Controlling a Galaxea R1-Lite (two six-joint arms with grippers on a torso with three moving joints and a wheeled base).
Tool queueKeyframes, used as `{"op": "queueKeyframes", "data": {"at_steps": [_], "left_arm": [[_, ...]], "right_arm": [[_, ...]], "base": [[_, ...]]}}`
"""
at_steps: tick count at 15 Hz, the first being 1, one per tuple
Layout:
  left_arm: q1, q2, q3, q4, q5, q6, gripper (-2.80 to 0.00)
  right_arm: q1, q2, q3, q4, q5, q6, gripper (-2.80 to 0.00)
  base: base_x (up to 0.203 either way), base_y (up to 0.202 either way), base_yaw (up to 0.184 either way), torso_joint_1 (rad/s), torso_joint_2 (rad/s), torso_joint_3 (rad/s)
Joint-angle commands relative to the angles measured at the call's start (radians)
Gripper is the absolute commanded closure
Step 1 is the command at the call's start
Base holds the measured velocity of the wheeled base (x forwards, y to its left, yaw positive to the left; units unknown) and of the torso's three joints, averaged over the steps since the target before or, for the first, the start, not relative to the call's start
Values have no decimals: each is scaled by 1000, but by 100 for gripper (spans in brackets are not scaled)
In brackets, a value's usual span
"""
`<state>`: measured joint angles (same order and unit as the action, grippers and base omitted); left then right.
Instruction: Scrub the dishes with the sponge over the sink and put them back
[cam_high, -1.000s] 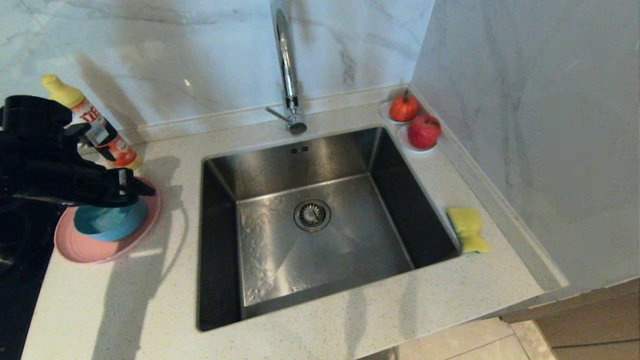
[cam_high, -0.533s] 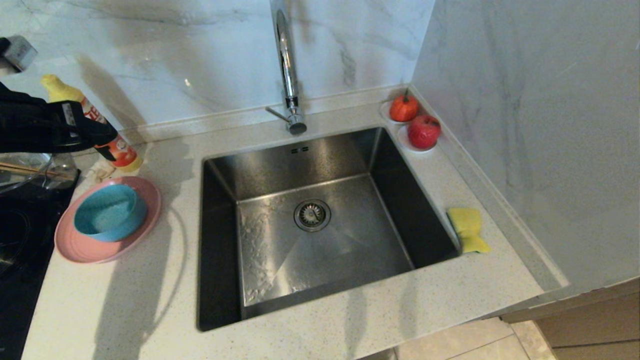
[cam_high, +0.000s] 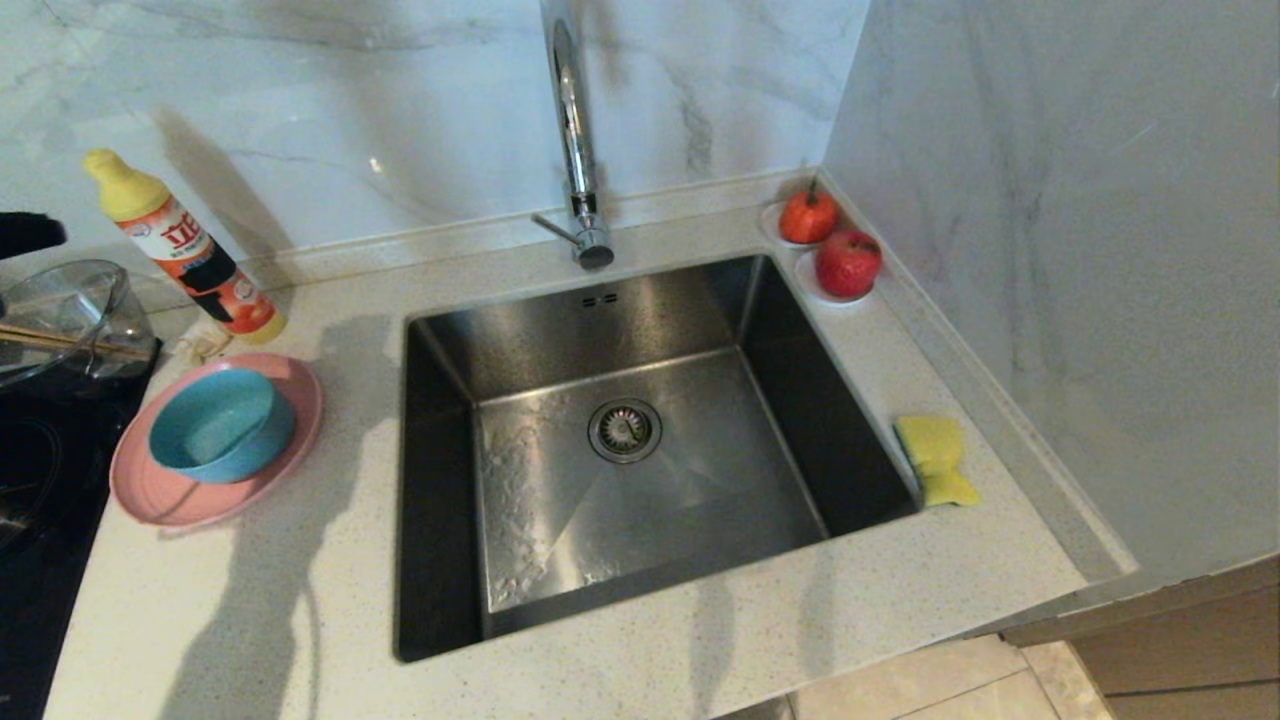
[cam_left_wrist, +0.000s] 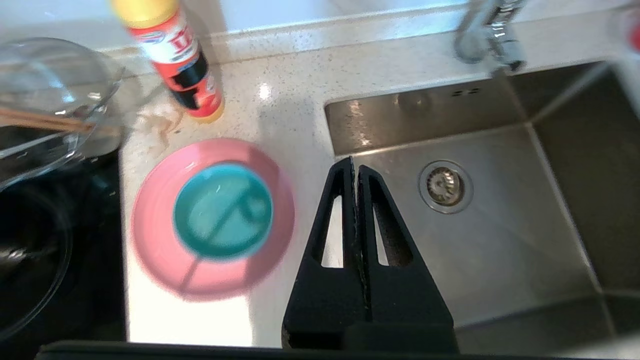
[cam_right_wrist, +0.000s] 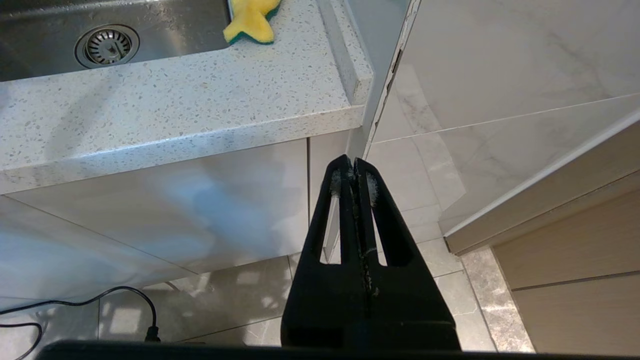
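The teal-blue bowl (cam_high: 221, 425) is seated in the matte pink round plate (cam_high: 160, 490) on the speckled countertop (cam_high: 300, 600), near its left edge and beside the square stainless-steel sink (cam_high: 640, 480). The yellow foam sponge (cam_high: 936, 459) is laid on the counter at the sink's right rim. The left gripper (cam_left_wrist: 355, 167) is held above the counter, fingers pressed together, empty. The right gripper (cam_right_wrist: 354, 172) is parked below the counter's front edge, likewise closed on nothing.
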<state>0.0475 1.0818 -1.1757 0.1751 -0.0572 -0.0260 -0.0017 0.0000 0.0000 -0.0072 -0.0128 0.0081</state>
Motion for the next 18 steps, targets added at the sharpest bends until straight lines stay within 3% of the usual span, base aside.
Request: {"op": "queueKeyframes", "data": {"at_steps": [1, 7, 11, 14, 16, 18], "left_arm": [[-11, -274, 151, 1, 3, -1, 0], [-13, -772, 662, 8, 8, -4, 0], [-33, -1034, 856, 51, -8, 27, 0], [-40, -1085, 1019, 43, -13, 63, 0], [-41, -1082, 1117, -28, 8, 121, 0], [-41, -1082, 1128, -57, 22, 99, 0]], "right_arm": [[0, 2, 0, 0, -1, 0, 0], [0, 0, 0, 0, 0, 0, 0], [0, 2, 0, 0, 0, 1, 0], [0, 0, 0, 0, -1, 0, 0], [-1, 2, 0, 0, 0, 0, 0], [0, 2, 0, 0, 0, 0, 0]], "base": [[0, 0, 0, 0, 0, 0], [0, 0, 0, 0, 0, 0], [0, 0, 0, 0, 0, 0], [0, 0, 0, 0, 0, 0], [0, 0, 0, 0, 0, 0], [0, 0, 0, 0, 0, 0]]}}
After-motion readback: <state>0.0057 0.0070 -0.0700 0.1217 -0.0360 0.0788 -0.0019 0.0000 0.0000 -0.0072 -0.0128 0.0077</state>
